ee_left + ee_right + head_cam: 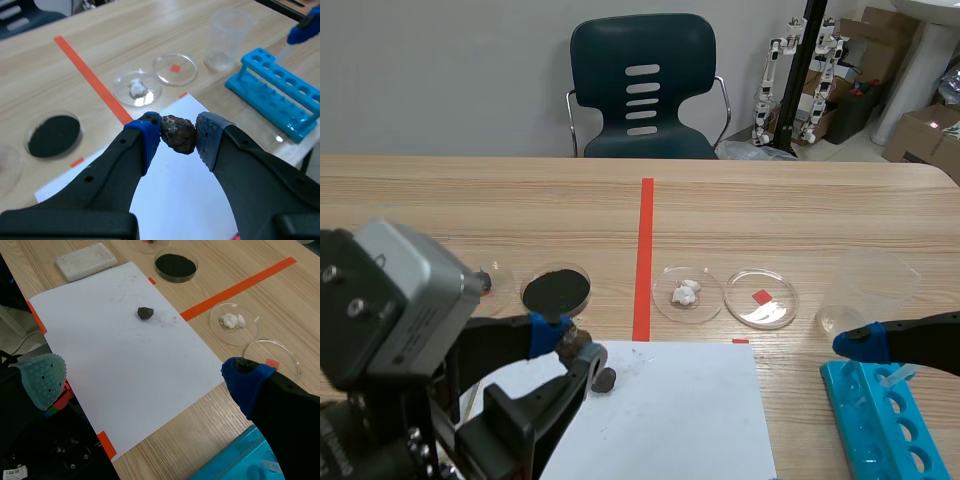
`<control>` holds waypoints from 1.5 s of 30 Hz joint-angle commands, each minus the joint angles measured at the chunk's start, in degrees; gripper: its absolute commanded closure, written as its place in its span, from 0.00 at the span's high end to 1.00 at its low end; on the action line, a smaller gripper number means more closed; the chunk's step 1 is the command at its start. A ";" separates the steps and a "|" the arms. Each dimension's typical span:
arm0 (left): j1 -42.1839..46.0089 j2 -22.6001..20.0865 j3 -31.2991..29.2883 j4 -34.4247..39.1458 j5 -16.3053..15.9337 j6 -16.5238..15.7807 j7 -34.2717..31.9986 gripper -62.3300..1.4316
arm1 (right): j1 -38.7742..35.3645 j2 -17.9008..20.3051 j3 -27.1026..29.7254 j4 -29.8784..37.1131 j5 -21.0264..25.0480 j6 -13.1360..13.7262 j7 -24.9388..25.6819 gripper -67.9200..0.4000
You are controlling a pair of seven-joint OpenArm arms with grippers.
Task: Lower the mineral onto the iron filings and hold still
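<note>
Now my left pincer grips the mineral over the paper, well apart from the iron filings; it's held only at pad tips, so a jerk cd drop it.

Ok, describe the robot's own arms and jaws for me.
Both arms are black with thick black jaws. The left arm's jaws carry a blue pad and a grey dotted pad; a grey metal block with screws sits at its wrist. The right arm's jaws carry a grey-green dotted pad and another blue pad.
</note>
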 commanded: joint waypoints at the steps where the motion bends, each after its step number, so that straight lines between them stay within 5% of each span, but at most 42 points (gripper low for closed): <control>1: -0.02 0.72 -0.22 0.39 -0.11 0.11 -1.22 0.27 | 0.07 0.74 0.07 0.26 0.63 0.00 0.66 1.00; 45: 0.68 0.72 -0.22 0.37 0.92 0.15 -1.20 0.27 | 0.07 0.74 0.07 0.26 0.63 0.00 0.66 1.00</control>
